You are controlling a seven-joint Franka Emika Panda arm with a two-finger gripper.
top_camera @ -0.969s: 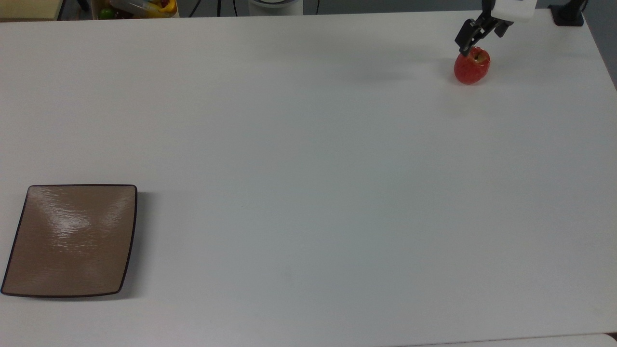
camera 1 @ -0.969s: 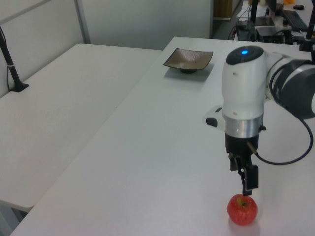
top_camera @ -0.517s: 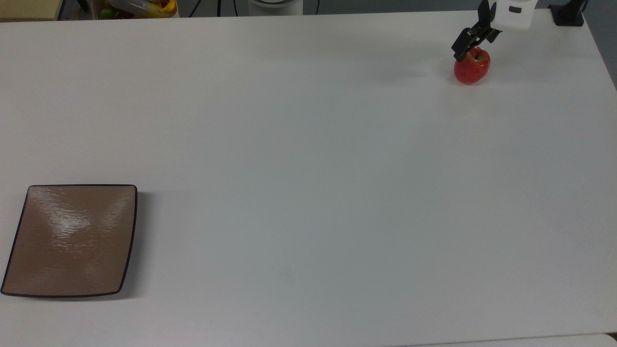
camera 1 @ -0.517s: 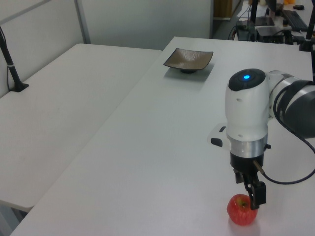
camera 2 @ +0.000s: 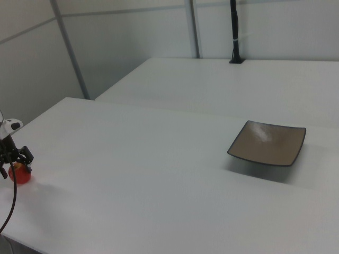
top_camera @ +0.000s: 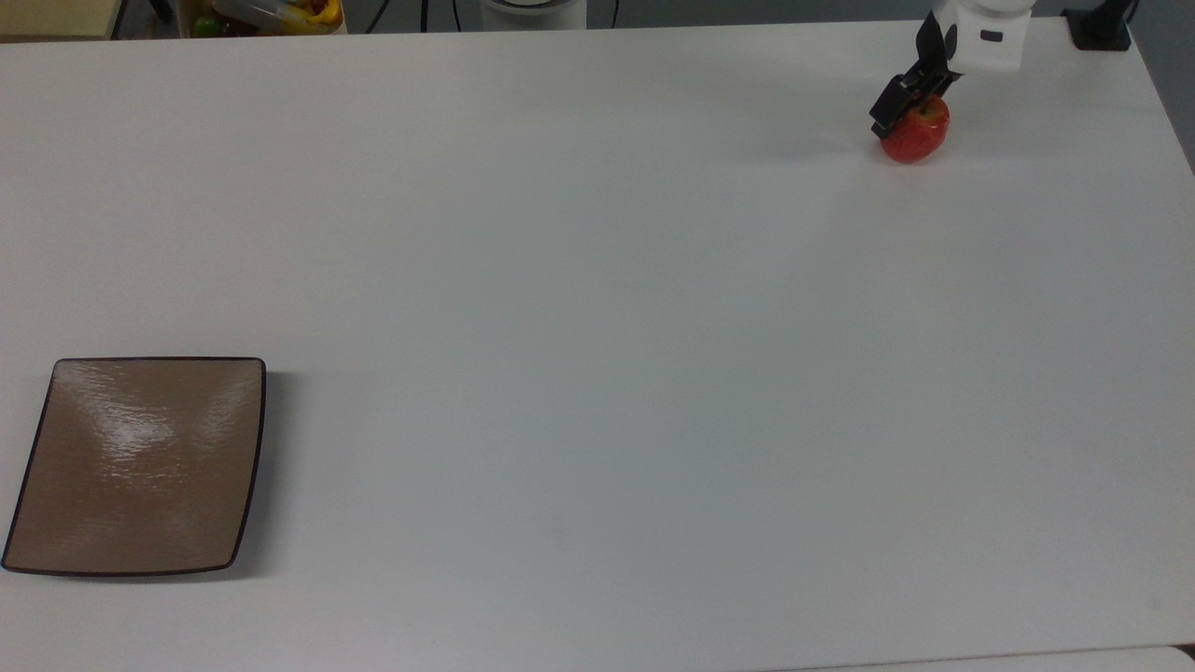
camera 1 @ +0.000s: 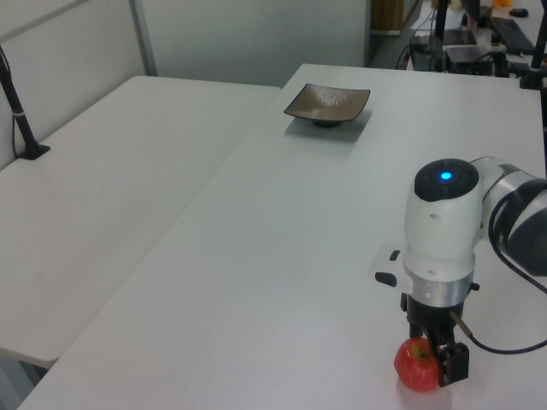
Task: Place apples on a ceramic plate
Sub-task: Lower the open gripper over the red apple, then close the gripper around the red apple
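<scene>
Writing or brand marks cannot be read anywhere; the arm's white wrist carries a lit blue dot in the left view. Pointing straight down at the top view's upper right, the hand (top_camera: pixel 907 105) has its fingers spread around the apple (top_camera: pixel 918 133), one on either side; whether they press it I cannot tell. That apple rests on the white bench (top_camera: pixel 597 280). Well apart, at the top view's lower left, lies the ceramic plate (top_camera: pixel 140 467).
</scene>
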